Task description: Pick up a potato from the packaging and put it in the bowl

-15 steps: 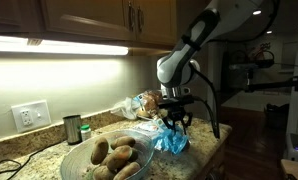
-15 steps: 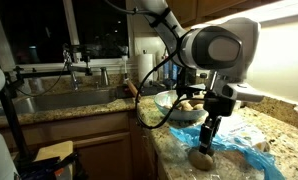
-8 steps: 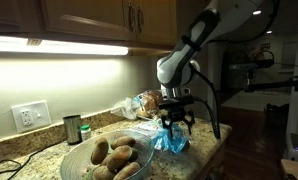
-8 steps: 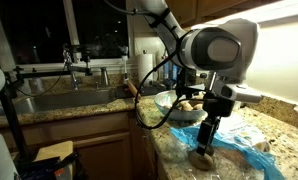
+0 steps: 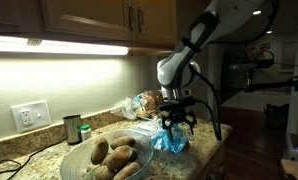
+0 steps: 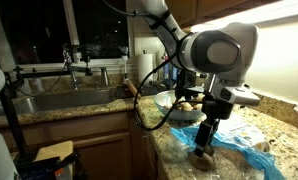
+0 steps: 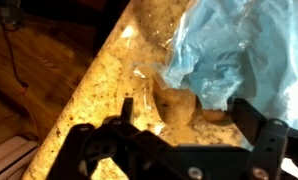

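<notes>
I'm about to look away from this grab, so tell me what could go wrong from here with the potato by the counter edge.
1. The potato lies near the counter edge, so a nudge from the open gripper could roll it off.
2. In the wrist view the blue bag sits right beside the fingers, which might pinch plastic.
3. The bowl already holds several potatoes, so a dropped one may bounce out.

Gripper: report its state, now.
Gripper: open, holding nothing, low over a potato beside the blue bag.
</notes>
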Robot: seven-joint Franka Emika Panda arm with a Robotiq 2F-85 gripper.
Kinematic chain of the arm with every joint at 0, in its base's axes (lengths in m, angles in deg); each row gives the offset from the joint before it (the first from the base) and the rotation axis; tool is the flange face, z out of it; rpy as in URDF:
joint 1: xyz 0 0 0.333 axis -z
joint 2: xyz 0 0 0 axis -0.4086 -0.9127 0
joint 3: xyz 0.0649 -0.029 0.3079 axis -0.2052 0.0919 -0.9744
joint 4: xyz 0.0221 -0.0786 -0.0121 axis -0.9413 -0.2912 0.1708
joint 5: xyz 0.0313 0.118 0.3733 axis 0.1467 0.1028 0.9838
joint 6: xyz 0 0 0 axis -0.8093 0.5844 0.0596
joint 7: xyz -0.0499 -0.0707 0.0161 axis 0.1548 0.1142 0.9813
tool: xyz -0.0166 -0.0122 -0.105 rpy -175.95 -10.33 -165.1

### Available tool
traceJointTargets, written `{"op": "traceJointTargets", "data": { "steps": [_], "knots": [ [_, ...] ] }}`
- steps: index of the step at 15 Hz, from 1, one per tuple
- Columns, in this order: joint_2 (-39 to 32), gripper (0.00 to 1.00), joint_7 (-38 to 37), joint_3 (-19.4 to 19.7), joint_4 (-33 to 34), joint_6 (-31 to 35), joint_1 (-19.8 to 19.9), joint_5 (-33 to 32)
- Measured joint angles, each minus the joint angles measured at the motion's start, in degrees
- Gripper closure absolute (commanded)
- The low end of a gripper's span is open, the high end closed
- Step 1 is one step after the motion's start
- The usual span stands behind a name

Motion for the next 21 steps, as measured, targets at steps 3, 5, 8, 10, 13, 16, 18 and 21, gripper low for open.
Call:
{"op": "traceJointTargets", "data": {
  "steps": [3, 5, 8, 10, 13, 16, 18, 21],
  "knots": [
    [0.03, 0.0, -0.3, 0.15, -0.2, -0.15, 0.0, -0.03],
    [0.13, 0.0, -0.93, 0.22, -0.21, -0.55, 0.0, -0.11],
    [0.79, 0.0, -1.7, 0.24, -0.42, -0.65, 0.0, -0.27],
    [1.51, 0.0, -2.16, 0.24, -0.61, -0.74, -0.06, -0.64],
    [2.87, 0.0, -2.57, 0.24, -1.23, -1.73, -0.2, -1.06],
    [3.27, 0.0, -3.22, 0.23, -1.42, -3.95, -0.23, -1.27],
    [3.27, 0.0, -3.36, 0.22, -1.53, -5.08, -0.23, -1.28],
    [3.27, 0.0, -3.64, 0.23, -1.7, -6.07, -0.23, -1.58]
  ]
}}
